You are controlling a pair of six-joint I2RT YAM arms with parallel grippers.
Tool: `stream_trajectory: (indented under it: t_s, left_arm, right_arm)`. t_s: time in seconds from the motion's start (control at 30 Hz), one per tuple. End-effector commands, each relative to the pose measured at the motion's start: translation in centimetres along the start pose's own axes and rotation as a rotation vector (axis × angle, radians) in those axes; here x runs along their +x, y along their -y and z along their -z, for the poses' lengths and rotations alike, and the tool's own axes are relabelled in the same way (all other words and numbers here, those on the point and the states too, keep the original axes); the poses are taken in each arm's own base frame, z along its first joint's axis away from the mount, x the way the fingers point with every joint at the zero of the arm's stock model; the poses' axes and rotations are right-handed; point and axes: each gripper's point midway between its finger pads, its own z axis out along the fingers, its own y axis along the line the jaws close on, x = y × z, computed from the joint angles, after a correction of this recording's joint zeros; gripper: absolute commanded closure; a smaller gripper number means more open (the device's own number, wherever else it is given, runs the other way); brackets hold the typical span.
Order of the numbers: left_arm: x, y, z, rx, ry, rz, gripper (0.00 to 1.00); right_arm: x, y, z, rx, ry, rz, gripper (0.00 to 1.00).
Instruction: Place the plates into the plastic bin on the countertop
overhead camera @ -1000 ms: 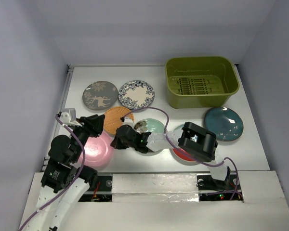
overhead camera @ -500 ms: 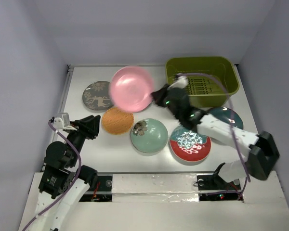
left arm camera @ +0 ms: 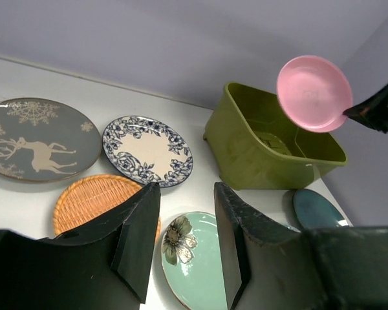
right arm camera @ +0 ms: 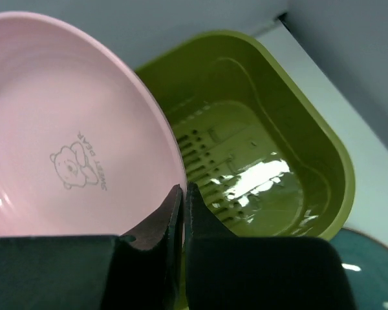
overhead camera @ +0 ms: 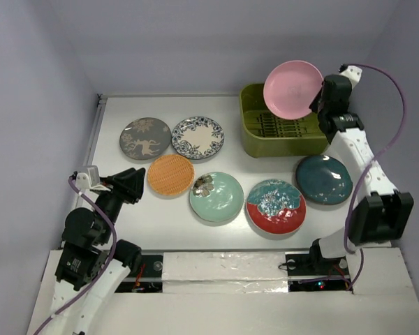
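Note:
My right gripper (overhead camera: pixel 315 103) is shut on the rim of the pink plate (overhead camera: pixel 292 89) and holds it tilted in the air above the olive-green plastic bin (overhead camera: pixel 255 144). The right wrist view shows the plate (right arm camera: pixel 64 129) clamped at the gripper (right arm camera: pixel 183 194), with the bin's slatted bottom (right arm camera: pixel 246 174) below. On the white countertop (overhead camera: pixel 112 202) lie the grey deer plate (overhead camera: pixel 145 137), blue floral plate (overhead camera: pixel 197 137), orange plate (overhead camera: pixel 170 174), mint green plate (overhead camera: pixel 216 197), red-and-teal plate (overhead camera: pixel 276 206) and dark teal plate (overhead camera: pixel 324 179). My left gripper (overhead camera: pixel 131 183) is open and empty, left of the orange plate.
Grey walls close in the countertop at the back and both sides. A strip of silver tape (overhead camera: pixel 223 269) runs along the near edge by the arm bases. The right arm's purple cable (overhead camera: pixel 394 132) loops above the right side of the countertop.
My right gripper has carried the pink plate from the near left of the countertop, up and to the right, to above the bin. The left arm has drawn back a little.

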Motion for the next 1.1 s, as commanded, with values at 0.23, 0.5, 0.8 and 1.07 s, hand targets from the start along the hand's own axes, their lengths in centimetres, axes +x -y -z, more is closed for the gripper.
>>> stream_trajectory:
  t_s: [0.23, 0.5, 0.8, 1.07]
  left_arm:
    - [-1.0, 1.1, 0.3, 0.059, 0.044, 0.006, 0.64]
    - [-0.9, 0.9, 0.2, 0.047, 0.040, 0.005, 0.64]
    - [-0.6, 0.8, -0.1, 0.036, 0.025, 0.002, 0.64]
    - [-0.3, 0.7, -0.4, 0.029, 0.012, 0.000, 0.64]
  right_arm:
    - [4.0, 0.4, -7.2, 0.029, -0.230, 0.228, 1.00]
    - [10.7, 1.4, -10.4, 0.048, -0.409, 0.304, 1.00]
    - [9.4, 1.0, -10.6, 0.062, -0.337, 0.220, 0.56]
    - [2.0, -2.5, -2.6, -0.132, -0.070, 0.055, 0.52]
